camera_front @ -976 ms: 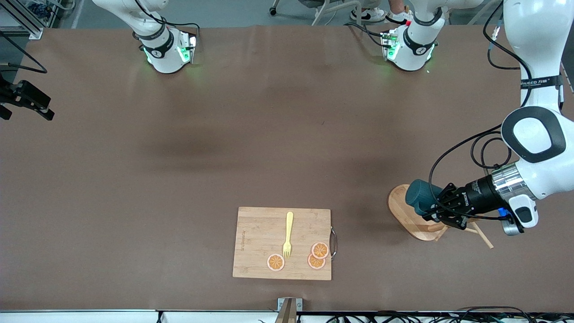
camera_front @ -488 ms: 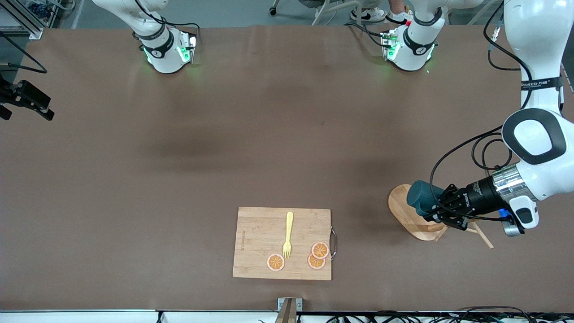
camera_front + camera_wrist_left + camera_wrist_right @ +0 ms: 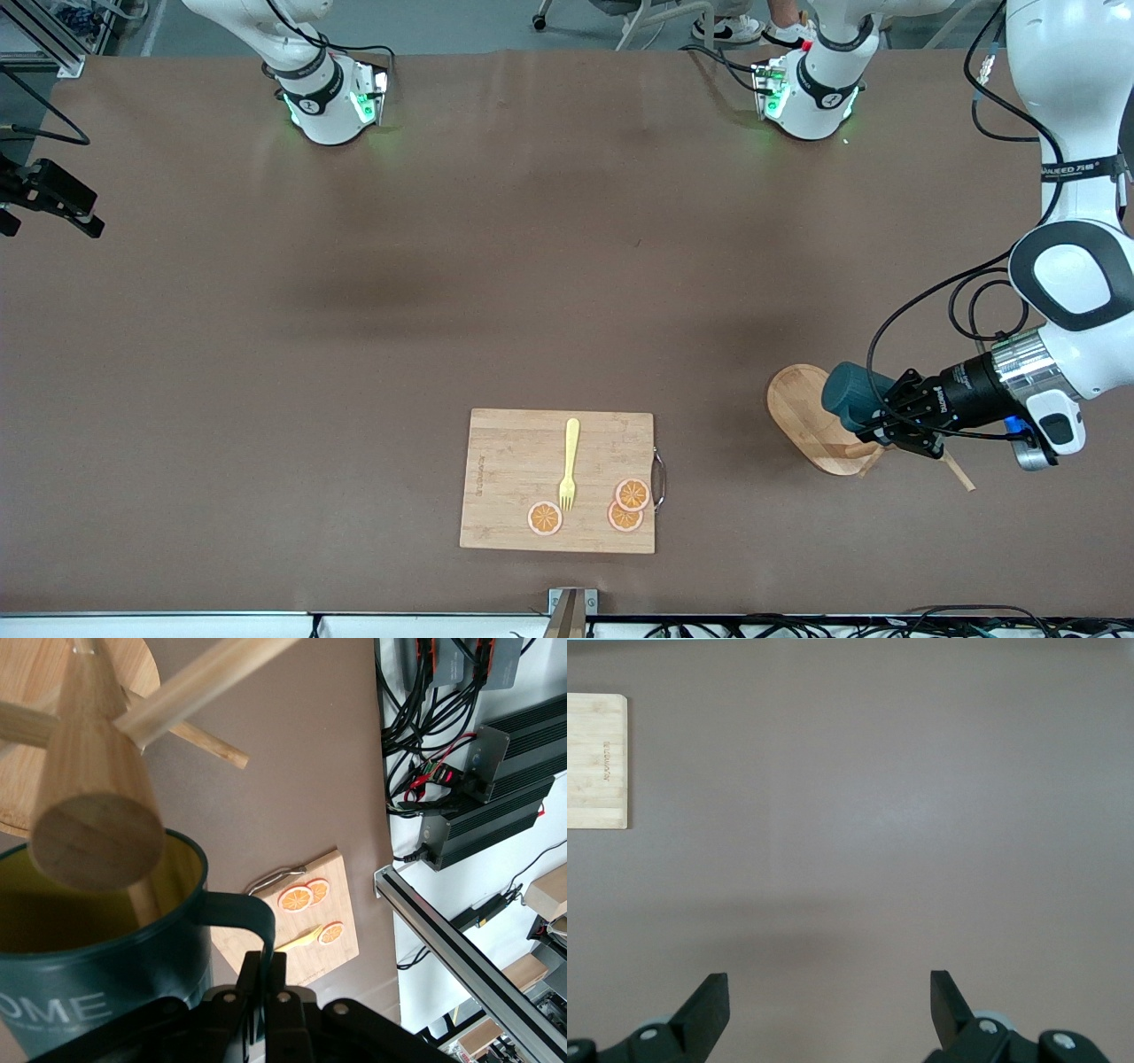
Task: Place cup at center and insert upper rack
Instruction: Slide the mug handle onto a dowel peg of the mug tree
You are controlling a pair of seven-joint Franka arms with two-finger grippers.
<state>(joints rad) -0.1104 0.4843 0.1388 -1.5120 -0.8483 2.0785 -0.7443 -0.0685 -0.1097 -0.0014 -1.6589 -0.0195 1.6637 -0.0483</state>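
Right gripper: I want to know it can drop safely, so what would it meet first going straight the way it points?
Likely only bare table: the right gripper, open, faces brown surface, with the cutting board off to the side.

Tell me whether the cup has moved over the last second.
Yes. Gripped by the left gripper, the cup has shifted across the upper rack, away from the cutting board.

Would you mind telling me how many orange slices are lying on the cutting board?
3, all on the cutting board, at its edge nearest the front camera: one orange slice just left of the fork's tines, and two overlapping slices by the board's metal handle. None looks hidden.
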